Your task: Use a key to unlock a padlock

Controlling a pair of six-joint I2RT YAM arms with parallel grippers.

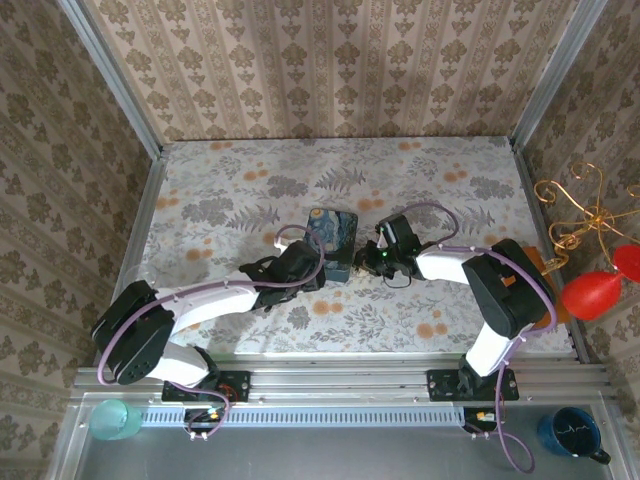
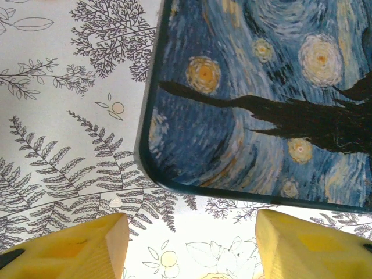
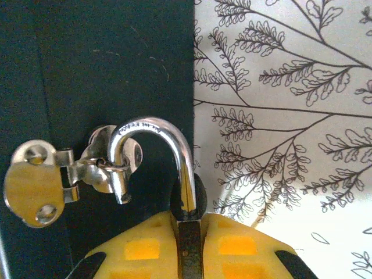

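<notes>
The padlock [image 3: 185, 168] has a small dark body and a silvery shackle. The shackle's short leg hangs free of the body and is hooked through the ring of the metal latch [image 3: 35, 183] on the blue swirl-painted tin's dark side. My right gripper [image 3: 189, 220] is shut on the padlock's body. From above, the right gripper [image 1: 378, 258] sits at the right side of the tin [image 1: 332, 235]. My left gripper [image 2: 192, 247] is open, its yellow fingers [image 2: 75, 250] just short of the tin's [image 2: 261, 104] near edge, holding nothing. The key is out of view.
The table's flowered cloth [image 1: 230, 190] lies open to the left and behind the tin. A gold wire stand with a red ball [image 1: 590, 292] stands at the right edge. A teal cup [image 1: 115, 418] and a dark blue mug [image 1: 572, 432] sit below the rail.
</notes>
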